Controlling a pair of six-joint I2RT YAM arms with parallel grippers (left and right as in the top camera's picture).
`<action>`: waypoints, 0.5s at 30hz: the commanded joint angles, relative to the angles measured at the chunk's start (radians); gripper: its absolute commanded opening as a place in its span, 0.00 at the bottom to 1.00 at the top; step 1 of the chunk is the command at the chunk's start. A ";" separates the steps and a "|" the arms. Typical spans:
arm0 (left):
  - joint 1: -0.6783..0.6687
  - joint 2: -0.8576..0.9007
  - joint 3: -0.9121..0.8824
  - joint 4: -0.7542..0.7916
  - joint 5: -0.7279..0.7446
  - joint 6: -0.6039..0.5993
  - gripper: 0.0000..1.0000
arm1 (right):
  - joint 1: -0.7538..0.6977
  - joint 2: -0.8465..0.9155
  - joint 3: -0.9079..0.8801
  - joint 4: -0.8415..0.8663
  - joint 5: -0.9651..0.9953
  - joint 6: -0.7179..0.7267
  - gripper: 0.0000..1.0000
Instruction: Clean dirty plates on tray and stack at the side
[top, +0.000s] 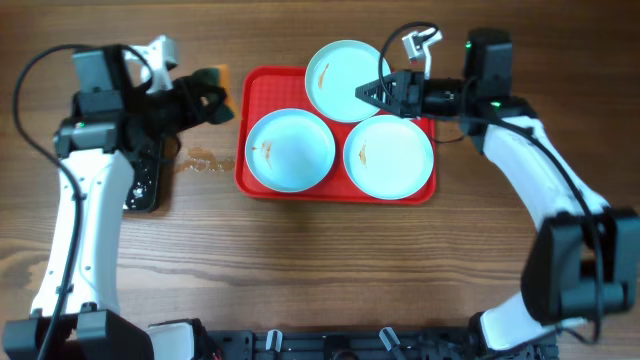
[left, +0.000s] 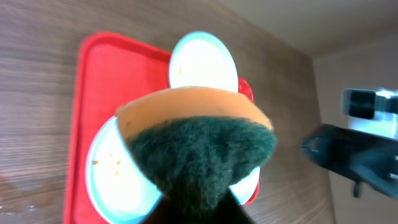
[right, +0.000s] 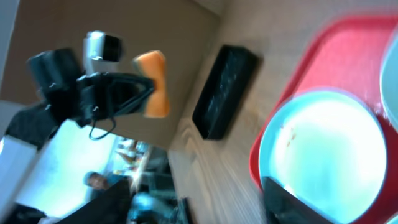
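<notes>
Seeing the left gripper (top: 207, 98) at the upper left of the overhead frame, clamped tight on a sponge (left: 196, 137). The sponge has an orange body and a dark green scrub face, and the left wrist view shows the scrub side turned toward the camera. We judge it is held ready for wiping but has not reached any plate, since it sits just left of the tray (top: 262, 85), off its edge.

All three plates (top: 290, 150) are on the red tray in the upper middle of the overhead frame; none is stacked at the side. The upper plate (top: 335, 72) overhangs the tray's top rim. The lower left plate shows brown specks near its left side, and the lower right plate (top: 392, 160) has a small smear left of centre.

The right gripper (top: 368, 93) reaches in from the upper right, its tips high above the upper plate. Probably it is there to steady or lift that plate. Its jaws are apart and do not hold the rim, though the right wrist view is blurred.

A black tray (right: 224, 93) lies on the table (top: 320, 270) left of the red one, partly under the left arm. A brown smear (top: 200, 160) marks the wood between them.

No brand, label or writing is readable in any view.
</notes>
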 joint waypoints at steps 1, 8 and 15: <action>-0.097 0.060 0.004 0.016 -0.030 0.008 0.04 | 0.057 0.038 0.017 -0.021 0.036 0.055 0.61; -0.251 0.209 0.004 0.035 -0.175 0.008 0.04 | 0.187 0.037 0.017 -0.142 0.432 0.038 0.75; -0.279 0.329 0.004 0.070 -0.197 0.008 0.04 | 0.221 0.037 0.017 -0.176 0.546 0.039 0.76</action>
